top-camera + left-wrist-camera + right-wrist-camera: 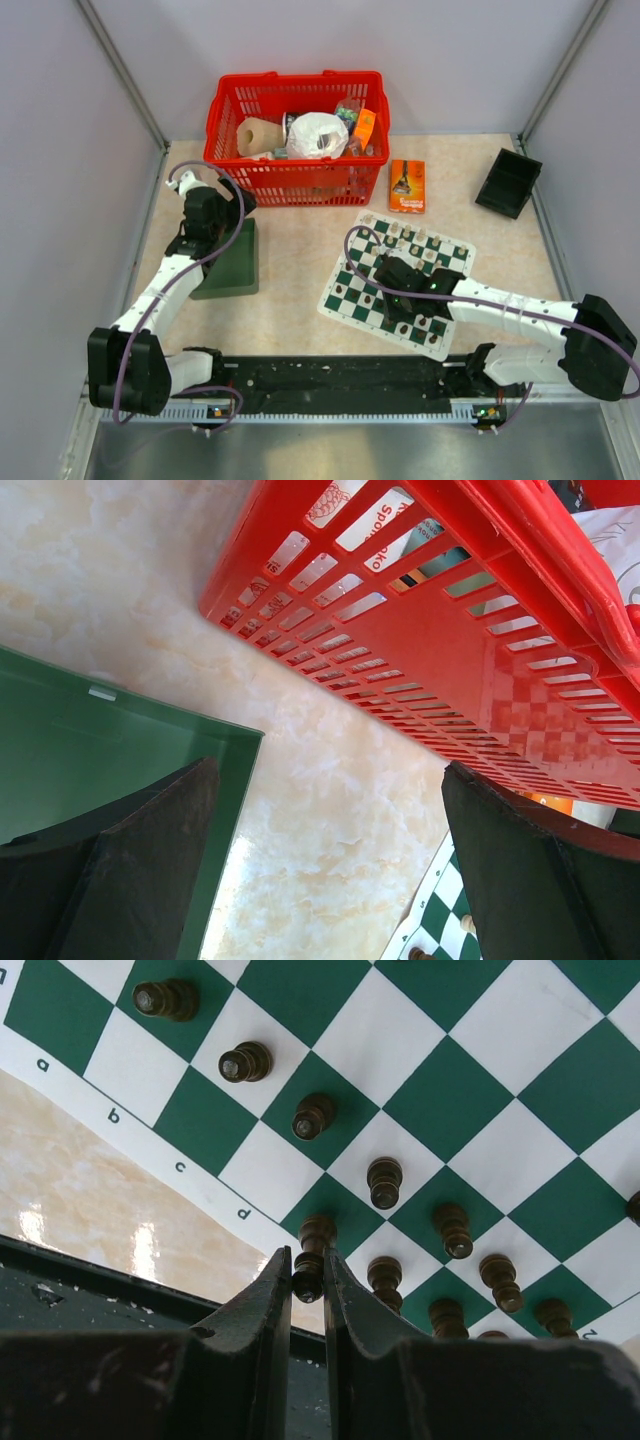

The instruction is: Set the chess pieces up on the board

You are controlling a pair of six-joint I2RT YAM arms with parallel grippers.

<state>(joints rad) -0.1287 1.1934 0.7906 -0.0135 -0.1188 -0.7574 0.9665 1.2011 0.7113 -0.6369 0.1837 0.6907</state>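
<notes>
The board (340, 296) lies skewed right of the table's middle, a green and white checked mat. Dark chess pieces (247, 1061) stand in two rows along its near edge, and cream ones (410, 235) line the far edge. My right gripper (308, 1272) is shut on a dark piece (314, 1235) that stands upright on the edge square just past the one by the letter d. In the top view that gripper (400, 300) sits low over the board's near side. My left gripper (330, 780) hangs open and holds nothing, between the green tray (80, 740) and the red basket (450, 650).
The red basket (300, 120) holding assorted items stands at the back. An orange box (407, 186) lies to its right, and a black tray (508, 183) sits at the far right. The dark green tray (230, 262) is on the left under the left arm. Grey walls enclose the table.
</notes>
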